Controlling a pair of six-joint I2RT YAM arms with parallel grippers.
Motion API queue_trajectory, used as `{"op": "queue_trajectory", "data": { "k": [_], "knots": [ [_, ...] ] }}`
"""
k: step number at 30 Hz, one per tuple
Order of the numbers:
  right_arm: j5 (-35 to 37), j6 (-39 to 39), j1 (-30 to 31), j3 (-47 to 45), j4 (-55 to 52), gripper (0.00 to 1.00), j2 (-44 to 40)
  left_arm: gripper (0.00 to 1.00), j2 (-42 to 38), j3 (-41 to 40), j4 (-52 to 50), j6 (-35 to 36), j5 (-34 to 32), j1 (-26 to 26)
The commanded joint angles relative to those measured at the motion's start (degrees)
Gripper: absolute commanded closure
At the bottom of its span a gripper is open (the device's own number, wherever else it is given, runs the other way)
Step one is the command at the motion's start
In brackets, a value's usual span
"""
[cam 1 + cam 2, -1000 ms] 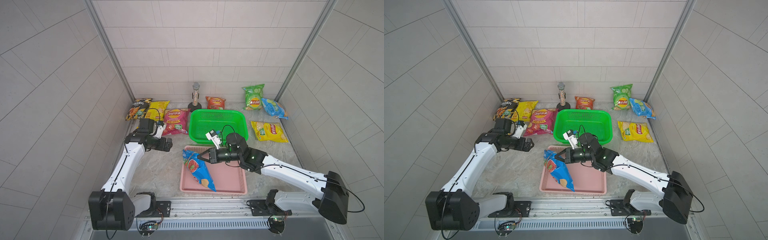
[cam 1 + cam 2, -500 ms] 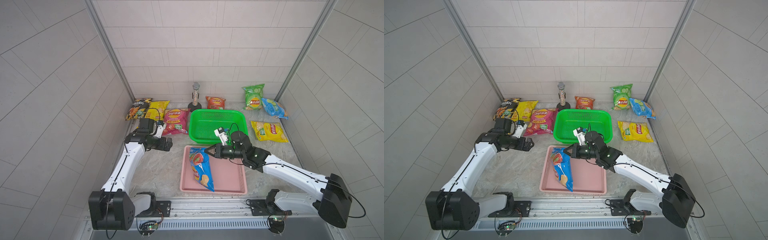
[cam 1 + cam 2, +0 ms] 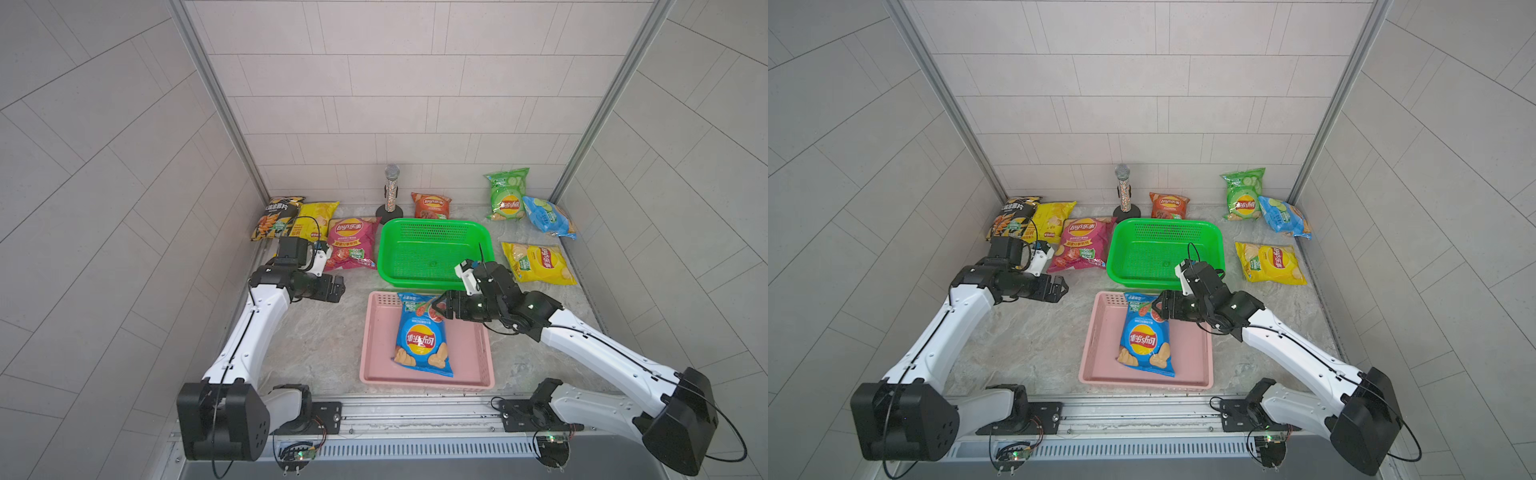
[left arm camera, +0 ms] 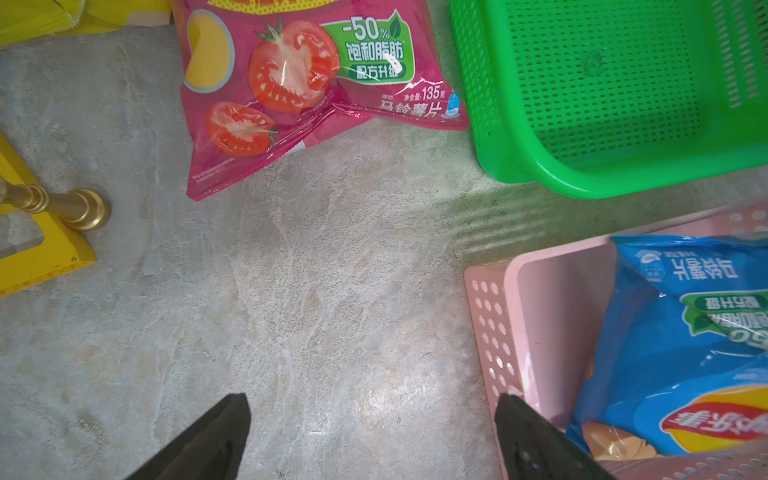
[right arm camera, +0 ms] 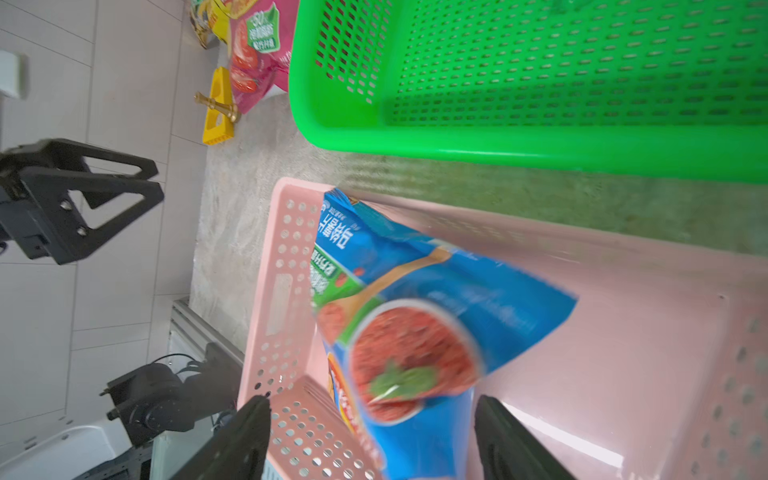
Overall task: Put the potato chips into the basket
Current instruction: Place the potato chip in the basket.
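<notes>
Right jaws (image 3: 440, 309): spread wide and gripping nothing. I hold them over the far end of the pink basket (image 3: 365, 345), pointing toward my left side.
Gap of the right jaws: in the right wrist view the blue Lay's bag (image 5: 419, 332) lies just beyond the opening. It looks clear of both fingers, though its print is blurred.
Blue Lay's bag: it lies inside the pink basket, directly below and ahead of my right jaws. Its long axis runs from the far wall toward the near wall, with the top end up against the far wall.
Left jaws (image 3: 336, 291): fully released and empty over the bare surface (image 4: 291, 291), just to the left of the pink basket.
Magenta Lay's bag (image 3: 351, 243): it lies flat on the surface, just beyond my left jaws toward the back wall and beside the green basket (image 3: 384, 249). Its long axis runs roughly front to back.
Yellow Lay's bag (image 3: 538, 264): it lies flat to the right of the green basket and behind my right arm, with its long axis running across.
Green basket: nothing lies in it.
Which arm is nearer: I judge the left jaws nearer the magenta bag and the right jaws nearer the yellow one.
Coming move, as I judge it: my right jaws must move to the left and toward the near side, onto the blue bag, while my left jaws stay still.
</notes>
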Motion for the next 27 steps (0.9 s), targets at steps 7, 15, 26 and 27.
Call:
{"op": "queue_trajectory", "data": {
  "k": [7,15,26,27],
  "knots": [
    [-0.5,-1.1,3.3,-4.7,0.4,0.16,3.7,0.00,0.1,-0.7,-0.1,1.0,0.7,0.4],
    [-1.2,-3.4,3.9,-4.0,3.8,0.19,11.8,0.00,0.2,-0.7,-0.1,1.1,0.8,0.4],
    [-6.2,0.8,9.4,-3.2,9.5,0.47,15.7,0.00,0.4,-0.7,0.0,1.0,0.6,0.4],
    [-6.4,1.8,9.5,-3.5,10.0,0.48,15.0,0.00,0.4,-0.7,0.0,1.1,0.6,0.4]
  ]
}}
